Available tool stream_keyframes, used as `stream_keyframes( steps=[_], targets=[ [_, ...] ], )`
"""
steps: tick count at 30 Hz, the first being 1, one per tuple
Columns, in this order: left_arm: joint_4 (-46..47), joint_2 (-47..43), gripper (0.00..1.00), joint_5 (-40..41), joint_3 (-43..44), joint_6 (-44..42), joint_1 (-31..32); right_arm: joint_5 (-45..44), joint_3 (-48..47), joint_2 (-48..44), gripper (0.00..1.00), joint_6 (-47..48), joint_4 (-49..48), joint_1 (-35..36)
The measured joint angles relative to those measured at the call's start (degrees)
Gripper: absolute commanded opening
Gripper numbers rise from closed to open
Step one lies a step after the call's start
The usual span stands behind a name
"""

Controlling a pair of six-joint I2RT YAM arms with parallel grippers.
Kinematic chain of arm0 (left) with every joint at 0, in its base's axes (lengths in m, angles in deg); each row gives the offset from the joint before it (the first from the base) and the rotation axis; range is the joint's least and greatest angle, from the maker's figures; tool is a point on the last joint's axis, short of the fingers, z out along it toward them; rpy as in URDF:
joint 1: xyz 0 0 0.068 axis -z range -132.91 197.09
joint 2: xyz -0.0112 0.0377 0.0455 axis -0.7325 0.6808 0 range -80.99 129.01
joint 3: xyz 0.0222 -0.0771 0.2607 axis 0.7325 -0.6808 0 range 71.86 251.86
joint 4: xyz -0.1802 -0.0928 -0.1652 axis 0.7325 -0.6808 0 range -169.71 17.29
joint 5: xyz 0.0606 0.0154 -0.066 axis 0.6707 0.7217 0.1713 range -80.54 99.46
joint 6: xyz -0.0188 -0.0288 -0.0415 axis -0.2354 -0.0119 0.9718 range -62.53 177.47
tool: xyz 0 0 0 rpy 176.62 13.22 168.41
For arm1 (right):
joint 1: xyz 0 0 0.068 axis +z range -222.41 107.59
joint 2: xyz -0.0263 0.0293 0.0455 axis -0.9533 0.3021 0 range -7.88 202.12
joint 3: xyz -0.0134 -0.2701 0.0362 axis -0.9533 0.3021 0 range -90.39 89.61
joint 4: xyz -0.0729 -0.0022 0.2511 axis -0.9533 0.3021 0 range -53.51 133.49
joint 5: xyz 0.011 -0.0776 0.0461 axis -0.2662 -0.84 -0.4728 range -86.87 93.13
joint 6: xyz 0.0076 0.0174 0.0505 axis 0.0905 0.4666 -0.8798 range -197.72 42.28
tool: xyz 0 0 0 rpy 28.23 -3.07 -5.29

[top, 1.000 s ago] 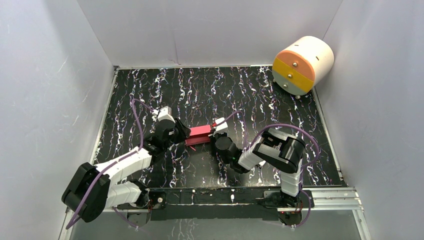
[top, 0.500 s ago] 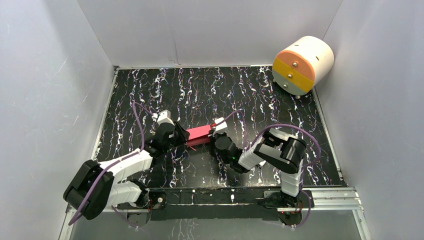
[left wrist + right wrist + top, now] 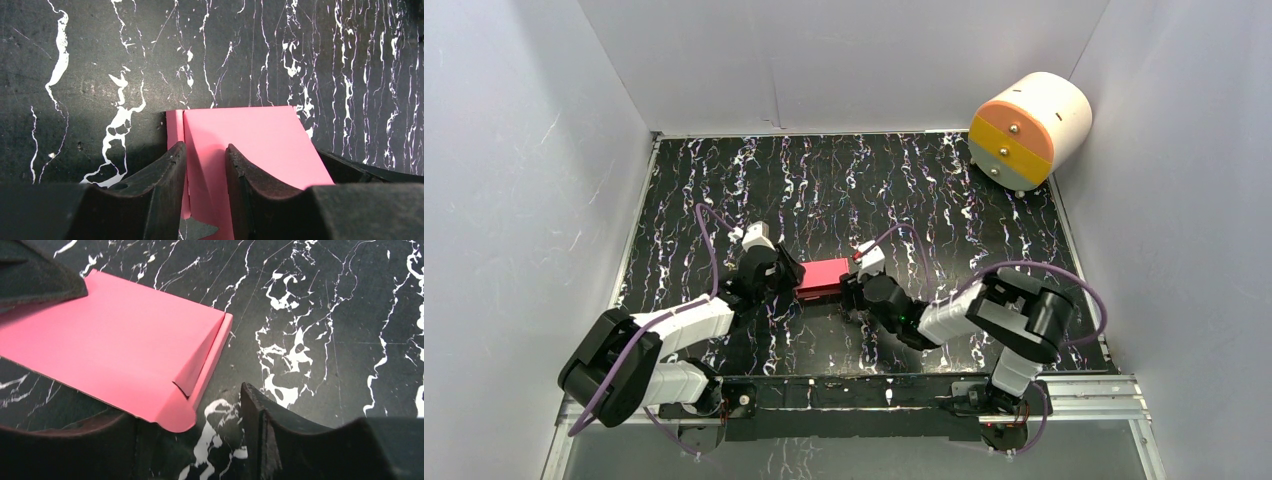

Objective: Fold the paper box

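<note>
Pink thin-card paper box (image 3: 824, 275): left end pinched by left gripper (image 3: 202, 150);
Right gripper (image 3: 852, 287): spread, gripping nothing;
Risk: right end unsupported, folds may spring open

Paper box (image 3: 822, 277): pink-red thin card, partly folded, shallow. Sits near middle of black marbled table (image 3: 984, 200), long axis roughly left–right, right end angled slightly away. Full contact with the surface not clear. Broad panel smooth, flat. Narrow side strip (image 3: 174, 127) creased along one long edge. At the opposite end, flap (image 3: 212, 355) raised along fold, rounded corner tab (image 3: 175, 417), short slit at crease.
</note>
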State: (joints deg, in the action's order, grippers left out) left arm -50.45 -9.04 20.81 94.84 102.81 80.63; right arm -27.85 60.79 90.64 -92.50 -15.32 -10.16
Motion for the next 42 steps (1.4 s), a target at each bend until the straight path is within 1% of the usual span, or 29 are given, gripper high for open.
stream_keyframes(
  steps=[3,6,11,16,21,24,29,33,39,42],
  targets=[
    [-0.2,0.09,0.33,0.0,0.0,-0.35,0.0,1.68,0.79,-4.24,0.8,-0.42,5.46,0.04],
    [-0.13,0.35,0.33,0.0,0.0,-0.52,0.0,2.91,0.94,-8.87,0.88,-0.74,11.08,0.07],
    [0.02,0.79,0.34,0.0,0.09,-0.81,0.0,5.27,0.96,-17.86,0.89,-1.57,21.2,-0.07],
    [-0.02,0.83,0.34,-0.02,0.13,-1.01,0.0,8.94,0.22,-24.68,0.72,-4.24,29.64,-1.92],
    [-0.42,0.7,0.34,-0.04,0.22,-1.22,0.0,14.1,-5.22,-24.87,0.62,-10.91,35.3,-7.26],
    [-0.61,0.59,0.34,-0.09,0.22,-1.29,0.0,16.94,-8.41,-22.47,0.61,-15.17,35.36,-9.64],
    [-0.98,0.37,0.34,-0.24,0.24,-1.36,0.0,20.92,-12.39,-15.87,0.54,-20.28,35.43,-11.02],
    [-1.97,-0.28,0.33,-0.39,0.26,-1.38,0.0,22.43,-13.62,-11.45,0.47,-23.54,35.43,-11.3],
    [-2.78,-0.76,0.21,-1.6,0.26,-0.9,0.0,26.84,-13.62,-7.72,0.35,-26.95,34.1,-11.54],
    [-3.04,-0.72,0.18,-1.62,0.26,-0.46,-0.26,28.63,-13.51,-6.36,0.32,-27.98,33.18,-12.11]
  ],
)
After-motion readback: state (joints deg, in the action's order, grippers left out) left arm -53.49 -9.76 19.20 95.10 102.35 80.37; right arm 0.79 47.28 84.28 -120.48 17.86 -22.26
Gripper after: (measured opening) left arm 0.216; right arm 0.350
